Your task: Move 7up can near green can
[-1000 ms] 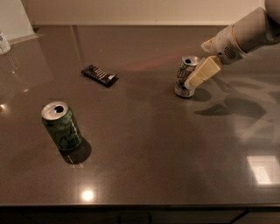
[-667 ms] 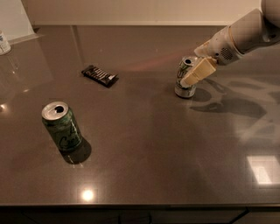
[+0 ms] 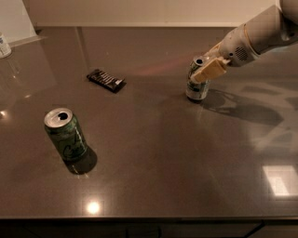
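We see a dark, glossy grey-brown table (image 3: pixel 153 153) running back to a pale wall (image 3: pixel 139 11). A round light glint (image 3: pixel 93 207) shines near its front edge, and a pale square reflection (image 3: pixel 278 180) lies at right. What may be a white panel (image 3: pixel 14 18) stands at the far left corner. The gripper (image 3: pixel 207 70) hovers over the table's far right.
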Controlling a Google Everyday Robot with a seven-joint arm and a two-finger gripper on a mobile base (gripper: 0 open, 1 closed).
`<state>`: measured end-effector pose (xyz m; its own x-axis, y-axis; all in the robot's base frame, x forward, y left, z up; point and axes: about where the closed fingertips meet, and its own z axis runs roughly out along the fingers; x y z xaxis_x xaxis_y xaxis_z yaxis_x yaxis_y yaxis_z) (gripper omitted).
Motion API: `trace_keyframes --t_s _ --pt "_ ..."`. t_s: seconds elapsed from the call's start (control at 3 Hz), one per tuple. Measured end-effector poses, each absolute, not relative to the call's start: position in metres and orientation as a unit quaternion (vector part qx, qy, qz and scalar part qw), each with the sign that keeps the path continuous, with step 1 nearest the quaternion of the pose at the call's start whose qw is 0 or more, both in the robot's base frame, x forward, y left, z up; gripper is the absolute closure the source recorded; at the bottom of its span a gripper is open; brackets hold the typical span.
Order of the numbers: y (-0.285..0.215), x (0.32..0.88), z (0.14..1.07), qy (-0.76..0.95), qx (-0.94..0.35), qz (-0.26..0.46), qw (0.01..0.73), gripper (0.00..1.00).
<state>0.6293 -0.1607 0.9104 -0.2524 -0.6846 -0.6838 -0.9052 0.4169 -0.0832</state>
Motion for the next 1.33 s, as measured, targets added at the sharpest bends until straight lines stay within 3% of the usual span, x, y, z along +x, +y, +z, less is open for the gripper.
trace_keyframes --t_s 0.33,0.67,1.33 --pt "-0.138 0.618 0.925 0.754 -0.532 0.193 0.334 0.87" --pt "-0.1 0.597 0.937 0.719 -0.565 0.229 0.334 1.0" --pt "-0.021 0.552 0.939 0.646 -0.645 0.262 0.312 1.0"
